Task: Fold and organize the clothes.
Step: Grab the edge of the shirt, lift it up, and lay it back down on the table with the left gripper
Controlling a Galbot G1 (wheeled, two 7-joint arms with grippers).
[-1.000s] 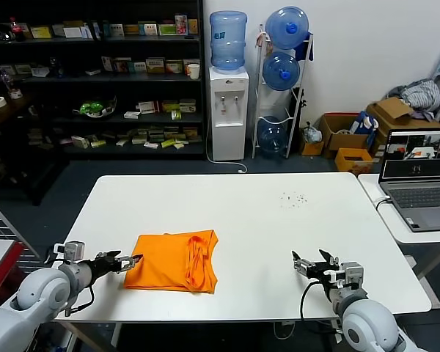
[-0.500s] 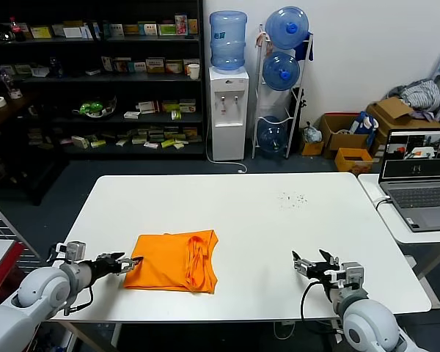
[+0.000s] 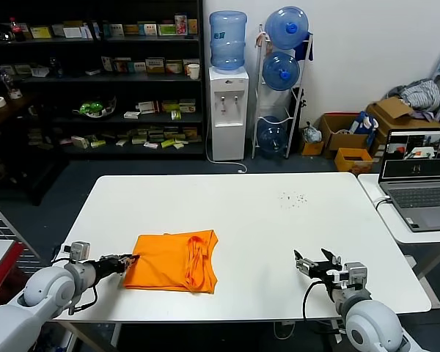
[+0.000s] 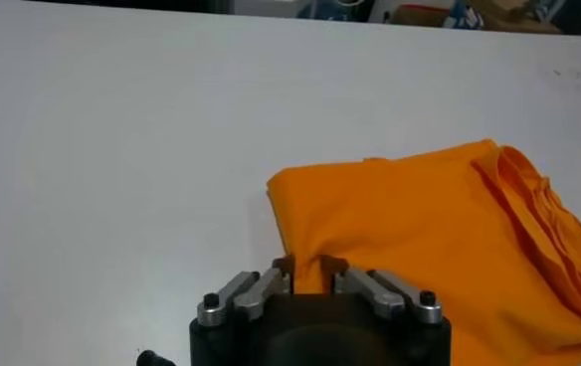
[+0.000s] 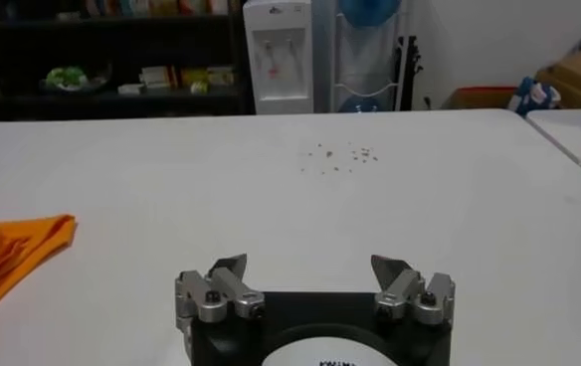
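The clothes are one bright orange T-shirt, folded into a rough square on the white table near its front left. My left gripper sits at about the middle of the shirt's left edge, and its jaws pinch a fold of the orange fabric between them. The collar ridge runs down the shirt's right side. My right gripper rests low over the table's front right, far from the shirt, open and holding nothing. A corner of the shirt shows in the right wrist view.
A laptop stands on a side table at the right. Small dark specks lie on the far part of the table. Shelves, a water dispenser and cardboard boxes stand beyond the table.
My left gripper has closed from wide open onto the middle of the shirt's left edge. The right arm has not moved.
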